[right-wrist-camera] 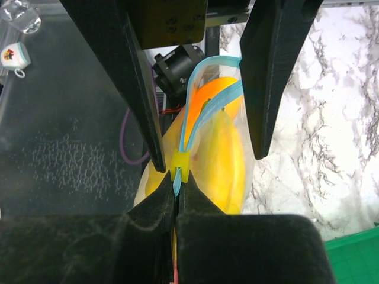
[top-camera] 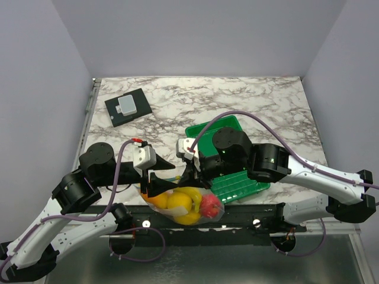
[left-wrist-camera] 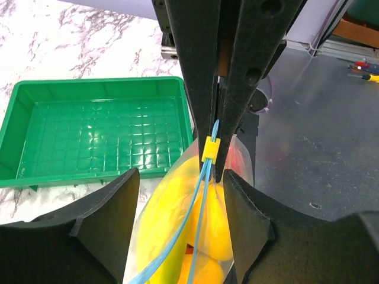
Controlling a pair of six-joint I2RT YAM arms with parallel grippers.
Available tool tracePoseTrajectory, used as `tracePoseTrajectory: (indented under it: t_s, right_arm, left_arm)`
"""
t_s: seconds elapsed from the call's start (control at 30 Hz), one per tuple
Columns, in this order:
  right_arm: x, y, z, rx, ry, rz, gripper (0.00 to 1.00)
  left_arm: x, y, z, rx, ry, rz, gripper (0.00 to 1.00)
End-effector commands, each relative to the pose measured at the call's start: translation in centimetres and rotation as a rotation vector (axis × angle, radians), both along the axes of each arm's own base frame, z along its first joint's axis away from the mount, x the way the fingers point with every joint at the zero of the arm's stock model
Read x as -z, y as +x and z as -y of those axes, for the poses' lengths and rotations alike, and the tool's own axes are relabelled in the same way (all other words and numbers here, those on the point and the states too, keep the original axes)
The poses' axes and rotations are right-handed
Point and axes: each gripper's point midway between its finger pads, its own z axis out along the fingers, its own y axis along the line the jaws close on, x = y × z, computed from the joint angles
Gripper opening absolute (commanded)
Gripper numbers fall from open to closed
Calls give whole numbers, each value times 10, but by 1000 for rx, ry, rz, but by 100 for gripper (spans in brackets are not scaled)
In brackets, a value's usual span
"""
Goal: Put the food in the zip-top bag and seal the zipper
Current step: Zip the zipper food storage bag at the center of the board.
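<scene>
The bag hung from the right gripper above the near edge of the marble table, between the two arms and higher than the green tray; inside it were yellow bananas, a red apple and an orange; the right gripper had its fingers pressed together on the end of the blue zipper, just behind the small yellow slider; past the slider the two halves of the strip stood apart, so the mouth was unsealed there; the left gripper had its fingers spread, one on each side of the bag, holding nothing; whether they touched the plastic could not be told; a dark pad lay well apart, at the far left of the table.
</scene>
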Motion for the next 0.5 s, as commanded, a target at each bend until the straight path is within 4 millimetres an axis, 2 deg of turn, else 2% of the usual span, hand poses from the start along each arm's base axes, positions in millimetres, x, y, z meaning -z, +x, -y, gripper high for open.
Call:
tracePoseTrajectory:
  t_s: [0.0, 0.3, 0.47]
  right_arm:
    - [-12, -12, 0, -66, 28, -2, 1]
    - [-9, -12, -1, -66, 24, -1, 1]
    - [-11, -8, -2, -49, 25, 4, 1]
  left_arm:
    - [-25, -9, 0, 59, -66, 76, 60]
    - [-28, -25, 5, 161, -83, 52, 56]
    - [-25, -27, 8, 182, -76, 36, 53]
